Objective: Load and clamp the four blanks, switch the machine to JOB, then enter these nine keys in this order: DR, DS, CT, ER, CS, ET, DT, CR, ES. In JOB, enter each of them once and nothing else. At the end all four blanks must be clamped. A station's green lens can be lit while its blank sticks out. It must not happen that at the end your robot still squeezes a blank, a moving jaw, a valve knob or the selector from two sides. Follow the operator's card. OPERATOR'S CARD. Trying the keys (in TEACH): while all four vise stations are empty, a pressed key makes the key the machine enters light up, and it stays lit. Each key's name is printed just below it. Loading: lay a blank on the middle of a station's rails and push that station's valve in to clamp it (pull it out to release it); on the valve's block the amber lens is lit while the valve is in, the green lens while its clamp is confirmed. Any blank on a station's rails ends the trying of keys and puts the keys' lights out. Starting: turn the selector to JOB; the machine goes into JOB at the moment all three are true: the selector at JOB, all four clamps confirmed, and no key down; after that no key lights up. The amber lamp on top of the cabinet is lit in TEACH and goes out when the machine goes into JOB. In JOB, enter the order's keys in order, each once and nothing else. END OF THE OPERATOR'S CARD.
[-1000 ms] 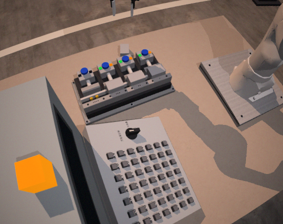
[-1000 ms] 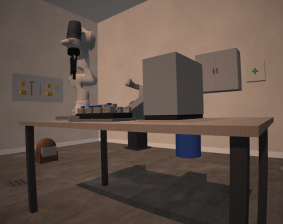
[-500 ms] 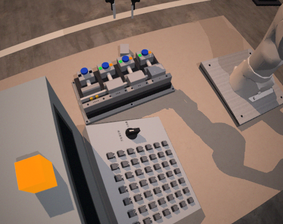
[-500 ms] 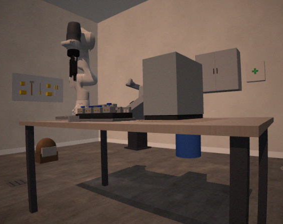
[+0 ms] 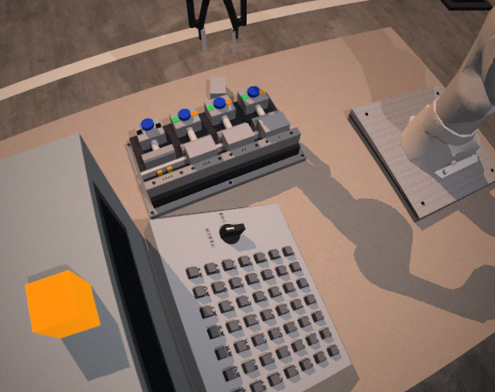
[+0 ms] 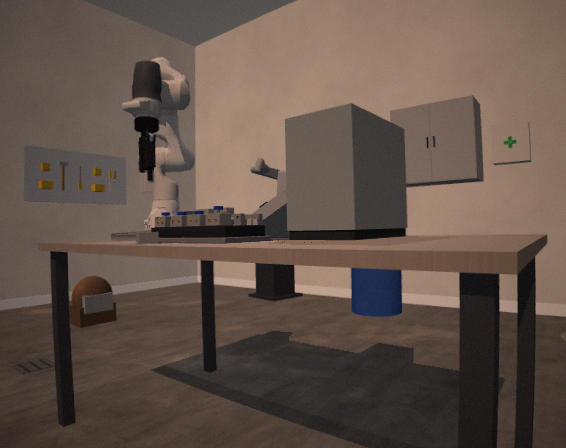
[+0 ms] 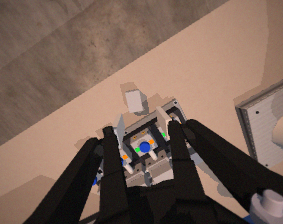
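My gripper [image 5: 219, 46] [image 6: 150, 176] [image 7: 139, 117] is partly open and empty, high above and behind the vise row. A loose grey blank [image 5: 218, 86] [image 6: 147, 237] [image 7: 134, 101] lies on the table behind the stations. In the top view, the leftmost station's valve [image 5: 147, 124] has both lenses dark, and no blank shows there. The other stations hold a second blank [image 5: 202, 149], a third blank [image 5: 239, 135] and a right-end blank [image 5: 273, 122]; their green and amber lenses are lit. The selector [image 5: 232, 232] stands by TEACH and JOB; its setting is unclear. The cabinet lamp [image 5: 62, 303] is lit amber.
The keypad [image 5: 162, 229] has rows of unlit dark keys in front of the vise base [image 5: 230, 182] [image 6: 240, 240]. The tall grey cabinet [image 5: 35, 197] [image 6: 320, 175] stands beside them. The arm's base plate [image 5: 380, 149] [image 7: 249, 125] is at the right.
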Controlling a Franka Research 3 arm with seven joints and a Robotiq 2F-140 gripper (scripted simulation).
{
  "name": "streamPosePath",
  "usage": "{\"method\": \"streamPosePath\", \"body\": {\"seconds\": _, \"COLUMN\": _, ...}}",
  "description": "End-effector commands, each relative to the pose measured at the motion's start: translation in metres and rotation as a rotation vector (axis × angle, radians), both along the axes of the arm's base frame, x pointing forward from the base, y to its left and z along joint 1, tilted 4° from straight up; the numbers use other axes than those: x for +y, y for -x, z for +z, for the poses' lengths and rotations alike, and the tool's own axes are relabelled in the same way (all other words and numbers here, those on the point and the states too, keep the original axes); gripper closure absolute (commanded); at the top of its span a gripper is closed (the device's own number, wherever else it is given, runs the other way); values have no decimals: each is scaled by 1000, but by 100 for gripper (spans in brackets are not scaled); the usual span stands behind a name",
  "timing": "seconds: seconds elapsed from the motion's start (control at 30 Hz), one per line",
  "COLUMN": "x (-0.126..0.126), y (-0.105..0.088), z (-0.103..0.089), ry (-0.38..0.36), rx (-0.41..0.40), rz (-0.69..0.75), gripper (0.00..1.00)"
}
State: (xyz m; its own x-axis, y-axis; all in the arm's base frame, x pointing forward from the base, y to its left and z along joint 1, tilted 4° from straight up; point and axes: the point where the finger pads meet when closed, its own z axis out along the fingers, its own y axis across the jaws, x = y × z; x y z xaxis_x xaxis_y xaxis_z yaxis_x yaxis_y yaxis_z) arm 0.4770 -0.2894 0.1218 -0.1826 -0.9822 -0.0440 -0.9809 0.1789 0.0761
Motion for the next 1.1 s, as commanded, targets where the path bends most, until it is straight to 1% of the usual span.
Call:
{"method": "streamPosePath", "body": {"seconds": 0.0, "x": -3, "y": -5, "z": -21, "ry": 11, "rx": -19, "rz": 10, "gripper": 60}}
{"method": "streamPosePath", "body": {"seconds": 0.2, "x": -1, "y": -3, "z": -56, "ry": 11, "rx": -19, "rz": 10, "gripper": 60}}
{"method": "streamPosePath", "body": {"seconds": 0.27, "x": -1, "y": -3, "z": -56, "ry": 11, "rx": -19, "rz": 10, "gripper": 60}}
{"method": "streamPosePath", "body": {"seconds": 0.43, "x": 0, "y": -2, "z": -79, "ry": 11, "rx": -19, "rz": 10, "gripper": 60}}
{"method": "streamPosePath", "body": {"seconds": 0.6, "x": 0, "y": -1, "z": -97, "ry": 11, "rx": -19, "rz": 10, "gripper": 60}}
{"method": "streamPosePath", "body": {"seconds": 0.77, "x": 1, "y": 0, "z": -109, "ry": 11, "rx": -19, "rz": 10, "gripper": 60}}
{"method": "streamPosePath", "body": {"seconds": 1.07, "x": 1, "y": 0, "z": -115, "ry": 11, "rx": -19, "rz": 10, "gripper": 60}}
